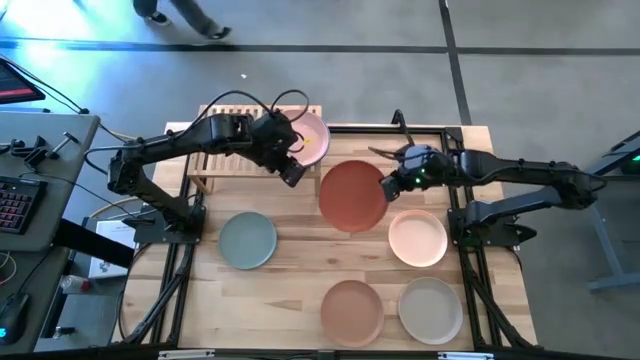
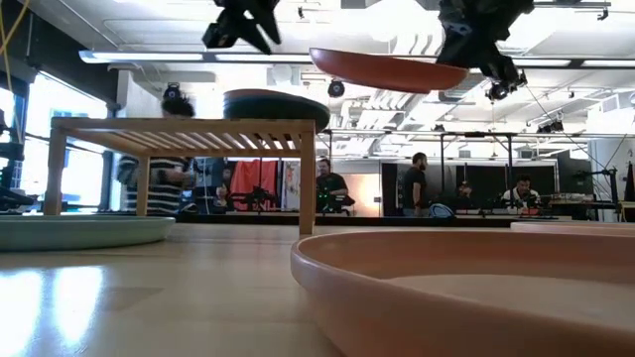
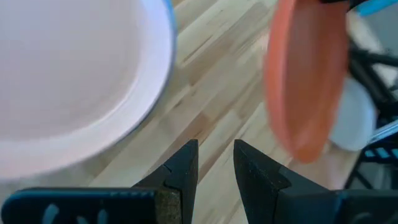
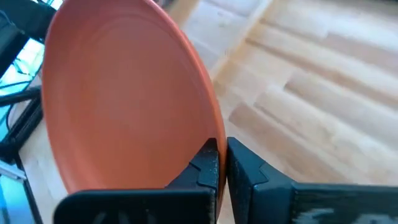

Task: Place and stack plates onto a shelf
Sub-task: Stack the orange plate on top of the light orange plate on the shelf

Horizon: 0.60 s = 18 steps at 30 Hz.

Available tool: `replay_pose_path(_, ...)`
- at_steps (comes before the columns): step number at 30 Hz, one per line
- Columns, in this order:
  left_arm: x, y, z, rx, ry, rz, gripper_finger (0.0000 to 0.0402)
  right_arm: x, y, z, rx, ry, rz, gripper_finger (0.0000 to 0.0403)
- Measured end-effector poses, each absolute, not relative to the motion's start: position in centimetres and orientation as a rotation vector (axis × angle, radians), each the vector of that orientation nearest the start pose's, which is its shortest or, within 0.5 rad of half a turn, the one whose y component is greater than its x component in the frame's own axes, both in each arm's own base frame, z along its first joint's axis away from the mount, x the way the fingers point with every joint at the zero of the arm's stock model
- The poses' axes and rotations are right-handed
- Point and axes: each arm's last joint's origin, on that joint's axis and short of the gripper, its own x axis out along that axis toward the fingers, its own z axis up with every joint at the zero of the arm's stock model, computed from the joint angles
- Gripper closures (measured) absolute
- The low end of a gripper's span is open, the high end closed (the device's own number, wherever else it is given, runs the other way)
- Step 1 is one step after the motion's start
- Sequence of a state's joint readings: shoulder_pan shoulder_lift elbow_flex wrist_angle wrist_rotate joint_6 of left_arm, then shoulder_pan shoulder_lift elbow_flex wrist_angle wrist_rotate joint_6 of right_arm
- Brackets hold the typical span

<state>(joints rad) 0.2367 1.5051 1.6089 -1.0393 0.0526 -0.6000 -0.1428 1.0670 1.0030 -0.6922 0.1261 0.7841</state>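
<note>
A pink plate (image 1: 312,140) tops a stack on the right half of the light-wood shelf (image 1: 225,150). A blue rim (image 3: 171,25) shows under it, and the stack's underside (image 2: 276,104) looks dark. My left gripper (image 3: 216,155) hovers open beside the shelf's near right corner, with nothing between its fingers. A terracotta red plate (image 1: 352,195) hangs in the air just right of the shelf, with my right gripper (image 4: 222,163) shut on it. My right gripper pinches the terracotta plate's rim (image 4: 208,134) on the plate's right side, one finger on the inner face and one on the outside. The fingers come slanting down from the table's right. The plate (image 2: 387,69) is lifted clear of the table, higher than the shelf top, nearly level.
On the table lie a sage green plate (image 1: 247,240) at the left, a peach plate (image 1: 418,238) at the right, and a tan-orange plate (image 1: 352,310) and a beige plate (image 1: 430,308) near the front edge. People show in the room behind.
</note>
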Motion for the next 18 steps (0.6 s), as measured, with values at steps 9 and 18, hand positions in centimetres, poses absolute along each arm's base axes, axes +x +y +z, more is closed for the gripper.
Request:
replay_pose_path(9, 29.7, 7.0, 38.1, -0.658, 0.755, 0.396, 0.031, 22.0, -5.2, 35.2, 0.645, 0.653, -0.633, 0.0403)
replay_pose_path(18, 29.7, 7.6, 38.2, -0.621, 0.727, 0.437, 0.031, 24.4, -6.0, 37.1, 0.543, 0.724, -0.643, 0.0403)
